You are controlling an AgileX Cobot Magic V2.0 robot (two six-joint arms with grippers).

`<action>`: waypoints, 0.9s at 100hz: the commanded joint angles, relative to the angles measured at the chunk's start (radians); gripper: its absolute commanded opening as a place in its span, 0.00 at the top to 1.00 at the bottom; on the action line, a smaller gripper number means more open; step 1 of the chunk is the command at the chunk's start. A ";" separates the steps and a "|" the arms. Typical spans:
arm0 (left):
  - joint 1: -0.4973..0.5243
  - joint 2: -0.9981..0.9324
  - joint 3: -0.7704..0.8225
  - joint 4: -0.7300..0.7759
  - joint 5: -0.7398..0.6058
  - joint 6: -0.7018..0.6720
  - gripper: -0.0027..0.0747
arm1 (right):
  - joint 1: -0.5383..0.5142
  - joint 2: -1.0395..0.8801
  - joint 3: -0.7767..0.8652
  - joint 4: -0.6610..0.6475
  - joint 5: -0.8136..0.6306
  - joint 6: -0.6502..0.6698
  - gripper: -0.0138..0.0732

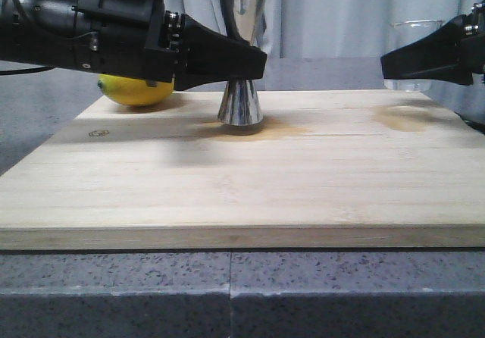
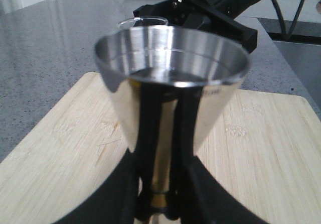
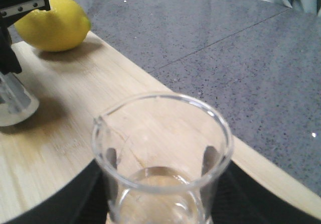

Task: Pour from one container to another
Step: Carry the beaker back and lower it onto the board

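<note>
The steel jigger (image 1: 241, 88) stands upright on the wooden board (image 1: 227, 179), left of centre toward the back. My left gripper (image 1: 254, 61) is shut on its narrow waist; the left wrist view shows the fingers (image 2: 145, 184) clamped round the gold band below the wide cup (image 2: 170, 73). The glass beaker (image 1: 413, 50) hangs upright above the board's back right corner, with my right gripper (image 1: 402, 61) shut on it. A little clear liquid lies in the beaker (image 3: 163, 153), and dark pads (image 3: 111, 159) show through its wall. Beaker and jigger are well apart.
A yellow lemon (image 1: 136, 89) lies on the board's back left corner, behind my left arm, and also shows as lemon (image 3: 52, 23). Soft brownish shadows mark the board under the beaker and beside the jigger. A grey speckled counter (image 1: 227, 292) surrounds the board.
</note>
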 commanded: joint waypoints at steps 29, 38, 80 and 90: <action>-0.009 -0.039 -0.028 -0.084 0.106 -0.008 0.99 | 0.013 -0.014 -0.022 0.050 0.015 -0.004 0.51; -0.009 -0.039 -0.028 -0.084 0.106 -0.008 0.99 | 0.028 -0.014 -0.022 0.050 0.029 -0.022 0.51; -0.009 -0.039 -0.028 -0.084 0.106 -0.008 0.99 | 0.035 -0.014 -0.022 0.050 0.081 -0.022 0.50; -0.009 -0.039 -0.028 -0.084 0.106 -0.008 0.99 | 0.035 -0.014 -0.022 0.050 0.081 -0.022 0.41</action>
